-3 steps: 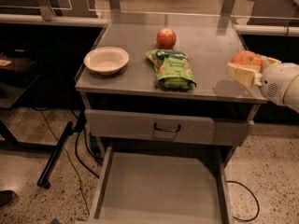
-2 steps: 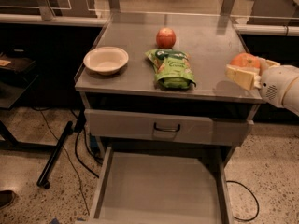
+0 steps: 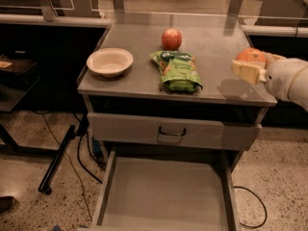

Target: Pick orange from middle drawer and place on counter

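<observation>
We find the gripper (image 3: pixel 251 65) over the right edge of the counter (image 3: pixel 226 37), its fingers clamped on the orange (image 3: pixel 250 55). The fruit sits between them, held just above the steel top. The middle drawer (image 3: pixel 163 196) stands pulled out below. A white bowl (image 3: pixel 109 61), a green snack bag (image 3: pixel 178 71) and a red apple (image 3: pixel 171 39) rest on the counter, well apart from the gripper.

Warm, fairly dim indoor light falls from above onto the flat brushed-steel grey counter (image 3: pixel 134 85), which carries a pale sheen along its far edge. The cream two-finger tool (image 3: pixel 250 66), closed around the small round orange (image 3: pixel 250 55) above the counter's right edge, throws a soft grey shadow onto the steel beside it. Deep black fills the space beyond the left edge. The whole view looks slightly soft.
</observation>
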Controlling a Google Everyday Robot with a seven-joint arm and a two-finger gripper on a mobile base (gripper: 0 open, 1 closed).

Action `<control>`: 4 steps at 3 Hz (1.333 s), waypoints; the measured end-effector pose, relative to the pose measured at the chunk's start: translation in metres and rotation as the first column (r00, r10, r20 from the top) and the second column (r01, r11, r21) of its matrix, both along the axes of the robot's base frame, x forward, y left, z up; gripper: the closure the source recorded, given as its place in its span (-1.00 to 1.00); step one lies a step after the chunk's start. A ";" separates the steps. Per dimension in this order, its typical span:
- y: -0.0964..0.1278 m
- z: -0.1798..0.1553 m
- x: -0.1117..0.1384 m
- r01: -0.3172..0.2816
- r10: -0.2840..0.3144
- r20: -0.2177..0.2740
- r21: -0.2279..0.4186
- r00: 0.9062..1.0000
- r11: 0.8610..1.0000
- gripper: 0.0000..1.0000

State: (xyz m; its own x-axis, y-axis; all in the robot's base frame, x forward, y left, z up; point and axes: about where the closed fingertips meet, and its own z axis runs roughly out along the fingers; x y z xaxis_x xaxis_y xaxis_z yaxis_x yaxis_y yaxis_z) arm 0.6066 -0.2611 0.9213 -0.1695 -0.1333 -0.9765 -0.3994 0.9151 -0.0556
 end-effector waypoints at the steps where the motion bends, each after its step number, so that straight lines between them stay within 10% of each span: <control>1: -0.001 0.009 0.035 0.005 -0.006 -0.032 -0.023 0.999 1.000 1.00; 4: -0.023 -0.066 0.065 0.002 -0.022 -0.234 -0.086 0.972 0.996 1.00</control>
